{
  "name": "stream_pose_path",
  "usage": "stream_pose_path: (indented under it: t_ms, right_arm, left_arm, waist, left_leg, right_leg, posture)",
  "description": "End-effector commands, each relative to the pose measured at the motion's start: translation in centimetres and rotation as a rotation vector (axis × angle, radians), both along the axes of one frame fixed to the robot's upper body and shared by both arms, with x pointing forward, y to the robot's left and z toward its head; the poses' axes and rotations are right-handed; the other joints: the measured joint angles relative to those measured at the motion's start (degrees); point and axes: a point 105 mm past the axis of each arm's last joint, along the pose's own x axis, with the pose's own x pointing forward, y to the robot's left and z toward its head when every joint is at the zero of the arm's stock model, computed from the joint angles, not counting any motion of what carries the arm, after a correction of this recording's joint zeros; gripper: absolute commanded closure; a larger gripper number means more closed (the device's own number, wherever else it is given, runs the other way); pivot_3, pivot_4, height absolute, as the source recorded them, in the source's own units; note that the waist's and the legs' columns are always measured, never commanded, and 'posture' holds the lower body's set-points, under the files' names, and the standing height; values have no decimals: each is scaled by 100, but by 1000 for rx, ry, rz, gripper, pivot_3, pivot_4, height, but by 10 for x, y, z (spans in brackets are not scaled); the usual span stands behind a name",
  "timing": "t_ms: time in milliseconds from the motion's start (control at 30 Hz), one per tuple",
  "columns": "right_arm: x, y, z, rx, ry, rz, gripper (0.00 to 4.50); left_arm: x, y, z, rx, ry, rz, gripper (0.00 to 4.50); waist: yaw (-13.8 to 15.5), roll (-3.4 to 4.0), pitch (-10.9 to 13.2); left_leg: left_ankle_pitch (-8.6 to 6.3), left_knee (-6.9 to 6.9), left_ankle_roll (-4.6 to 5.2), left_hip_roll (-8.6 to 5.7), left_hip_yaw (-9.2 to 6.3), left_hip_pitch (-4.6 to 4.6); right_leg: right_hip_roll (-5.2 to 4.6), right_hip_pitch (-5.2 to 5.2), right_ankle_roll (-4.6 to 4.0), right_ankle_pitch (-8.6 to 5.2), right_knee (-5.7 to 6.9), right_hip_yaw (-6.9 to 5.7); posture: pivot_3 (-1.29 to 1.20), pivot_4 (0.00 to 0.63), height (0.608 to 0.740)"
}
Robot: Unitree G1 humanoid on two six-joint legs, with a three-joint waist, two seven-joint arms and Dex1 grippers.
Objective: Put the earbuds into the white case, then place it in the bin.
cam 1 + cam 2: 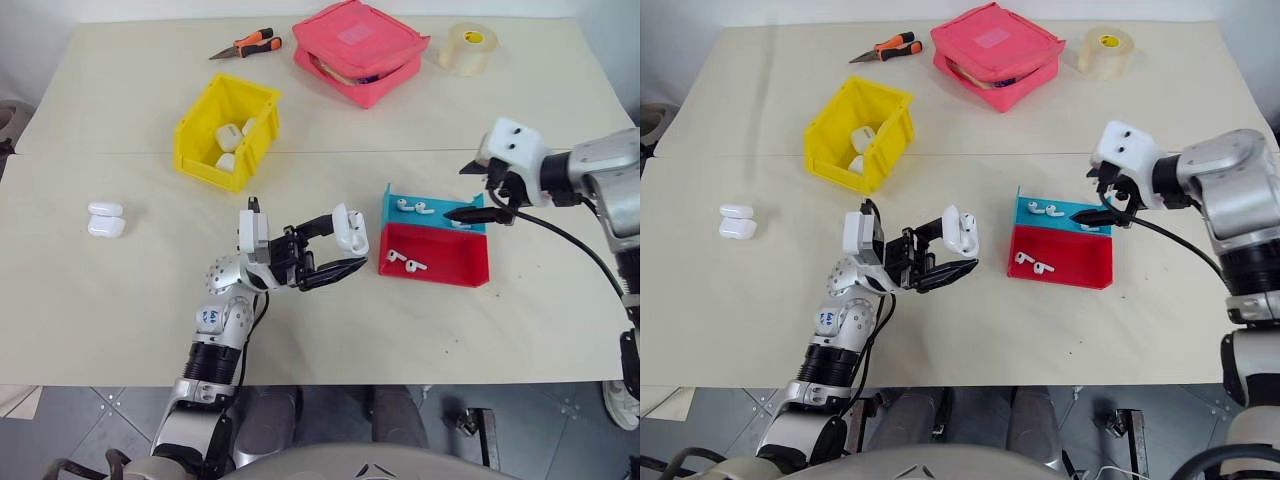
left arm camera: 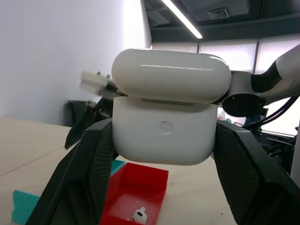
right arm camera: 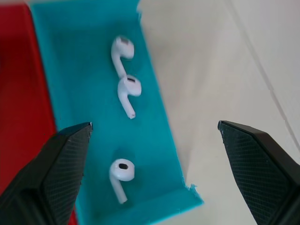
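White case (image 1: 350, 228), its lid wide open, is sitting clamped in the left gripper (image 1: 335, 250) above the table (image 1: 120, 300), just left of the red tray (image 1: 440, 262); the right gripper (image 1: 478, 205) is hovering with fingers spread over the blue tray (image 1: 392, 197), and the yellow bin (image 1: 205, 125) is standing farther back holding other cases.

Left wrist: black fingers (image 2: 84, 173) are pinching the case's sides.

Right wrist: three earbuds (image 3: 125, 91) are lying in the blue tray between wide-apart fingers (image 3: 56, 168).
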Motion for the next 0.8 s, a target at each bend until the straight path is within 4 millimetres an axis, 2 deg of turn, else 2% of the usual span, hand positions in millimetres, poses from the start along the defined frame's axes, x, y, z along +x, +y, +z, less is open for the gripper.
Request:
stream_pose_path:
  t_ms: [33,367,567,767,800]
  right_arm:
    - [9,-5,5,-56,-20,16,18]
    - [5,-18,-6,-161,123,63,18]
    - [11,-23,-14,-215,154,38,18]
    - [11,-19,-20,-215,182,48,18]
    - [11,-19,-21,-215,188,50,192]
  left_arm:
    - [-4,0,8,-13,-50,13,1716]
    - [-3,2,8,-13,-52,30,1716]
    - [-3,0,9,-17,-55,27,1716]
    - [-3,0,9,-23,-57,30,1716]
    - [-3,-1,9,-23,-56,31,1716]
  waist:
    - [2,0,0]
    - [-41,1,0]
    - [-127,1,-1]
    - [-126,2,-1]
    - [-126,2,-1]
  left_leg:
    - [0,2,0,0,0,0]
    - [1,2,-2,0,6,-1]
    - [1,1,-4,0,5,0]
    - [1,2,-4,0,4,0]
    - [2,2,-5,0,5,1]
  right_leg:
    - [0,0,0,0,1,0]
    - [0,1,0,0,2,-4]
    - [0,0,0,0,3,-4]
    - [0,2,0,0,4,-5]
    - [0,2,0,0,5,-5]
  posture:
    - [0,150,740]
    - [0,150,740]
    - [0,150,740]
    - [0,150,740]
    - [0,150,740]
